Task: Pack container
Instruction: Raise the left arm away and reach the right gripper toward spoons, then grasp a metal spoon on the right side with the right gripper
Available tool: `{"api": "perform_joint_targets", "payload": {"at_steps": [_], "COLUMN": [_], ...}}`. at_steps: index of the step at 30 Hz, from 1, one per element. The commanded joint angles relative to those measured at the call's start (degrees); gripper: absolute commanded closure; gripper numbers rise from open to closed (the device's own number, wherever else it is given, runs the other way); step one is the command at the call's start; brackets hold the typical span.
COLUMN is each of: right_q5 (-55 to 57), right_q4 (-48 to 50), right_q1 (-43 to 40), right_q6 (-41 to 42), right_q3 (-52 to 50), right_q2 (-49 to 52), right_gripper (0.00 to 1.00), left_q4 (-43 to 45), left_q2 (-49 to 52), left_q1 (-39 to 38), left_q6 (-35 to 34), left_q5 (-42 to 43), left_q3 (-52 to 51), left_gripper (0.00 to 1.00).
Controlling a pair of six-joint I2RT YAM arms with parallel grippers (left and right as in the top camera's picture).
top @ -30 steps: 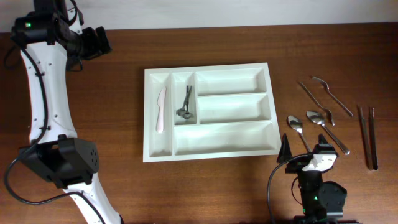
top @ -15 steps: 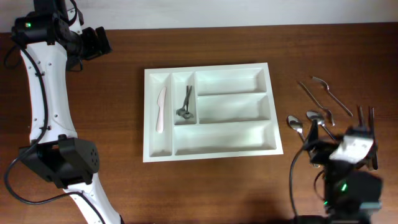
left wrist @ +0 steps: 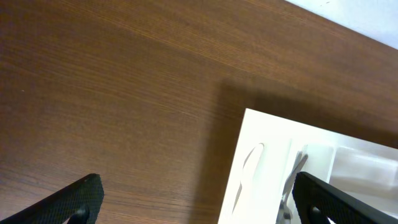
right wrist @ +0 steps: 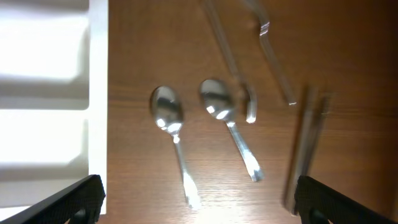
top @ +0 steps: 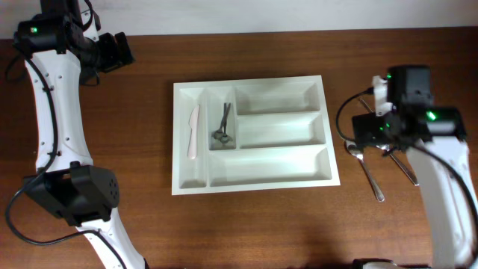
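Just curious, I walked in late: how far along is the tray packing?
Barely started. Done: a white plastic knife and some metal utensils lie in the cutlery tray's narrow compartments. In hand: nothing; the right gripper hovers open over two spoons, the left gripper is open too. To do: those spoons and other cutlery on the table; three wide compartments are empty.

We see one spoon (right wrist: 171, 134) at centre, a second spoon (right wrist: 230, 127) just beside it toward 3 o'clock, and the white container (right wrist: 96, 74) at 9 o'clock. Blurred long utensils (right wrist: 308, 146) lie at 4 o'clock. Our right gripper (right wrist: 199, 204) gapes wide at 6 o'clock.
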Motion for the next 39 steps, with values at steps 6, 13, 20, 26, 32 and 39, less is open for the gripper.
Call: {"api": "perform_joint_targets", "payload": {"at_steps": [6, 13, 20, 26, 32, 39], "right_q5": [-2.62, -2.75, -10.64, -10.69, -10.67, -10.67], "right_q4": [-1.11, -1.01, 0.85, 1.11, 3.65, 7.82], "right_q1": [0.24, -1.05, -6.88, -9.49, -9.46, -9.46], "right_q6": [-1.09, -0.98, -1.09, -4.07, -4.07, -4.00], "right_q3": [1.07, 1.07, 1.07, 0.24, -3.15, -8.09], "right_q2": [11.96, 20.22, 22.88, 23.08, 23.47, 23.47], "right_gripper": [0.03, 0.21, 0.24, 0.26, 0.27, 0.31], "left_q4": [-0.04, -0.04, -0.04, -0.04, -0.07, -0.04], "left_q2": [-0.26, -0.26, -0.26, -0.26, -0.26, -0.26], "left_q1": [0.09, 0.09, 0.09, 0.09, 0.09, 0.09], "left_q6": [0.33, 0.33, 0.33, 0.33, 0.33, 0.33], "left_q5": [-0.22, -0.22, -0.22, -0.22, -0.22, -0.22], "left_q3": [0.72, 0.72, 0.72, 0.72, 0.72, 0.72], "left_gripper": [0.01, 0.01, 0.01, 0.01, 0.01, 0.01]}}
